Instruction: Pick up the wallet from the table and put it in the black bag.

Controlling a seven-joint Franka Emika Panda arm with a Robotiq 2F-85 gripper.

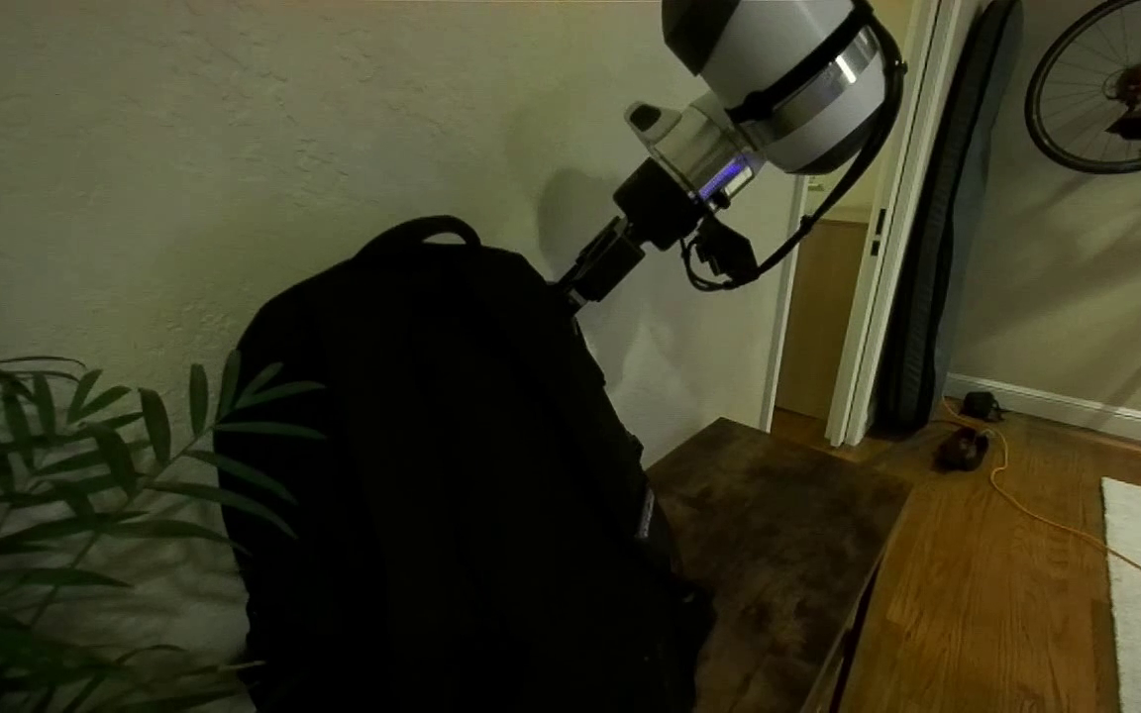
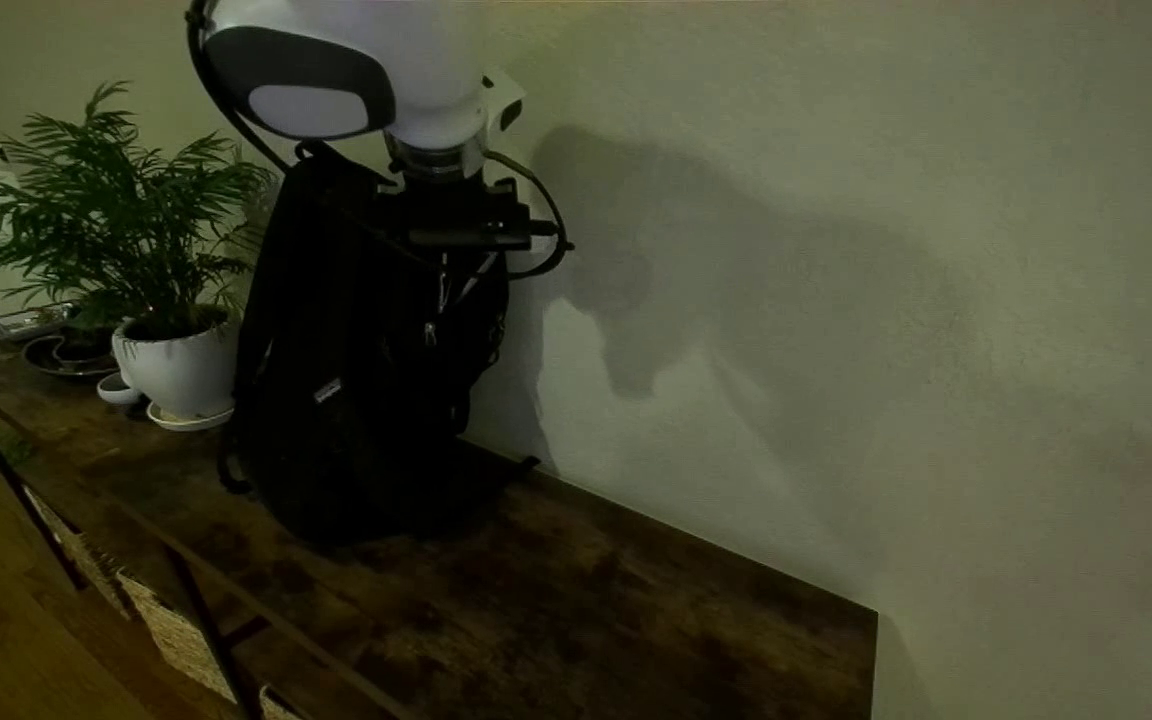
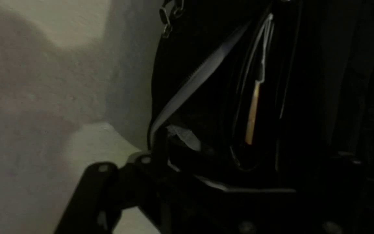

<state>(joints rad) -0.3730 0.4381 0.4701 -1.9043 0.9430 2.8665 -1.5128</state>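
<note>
Pointing at one black bag (image 1: 452, 475), one tool (image 3: 248, 159), spread wide, gripping nothing, one table (image 2: 616, 610) below, one large plant (image 2: 151, 235)

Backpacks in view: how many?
1. The black backpack stands on the table beside the potted plant, seen in both exterior views and close up in the wrist view. Any tucked behind it could be hidden.

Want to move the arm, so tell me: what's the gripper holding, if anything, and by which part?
Nothing, as far as the dark wrist view shows: the gripper stands open at the bag, with nothing visibly clamped.
</note>
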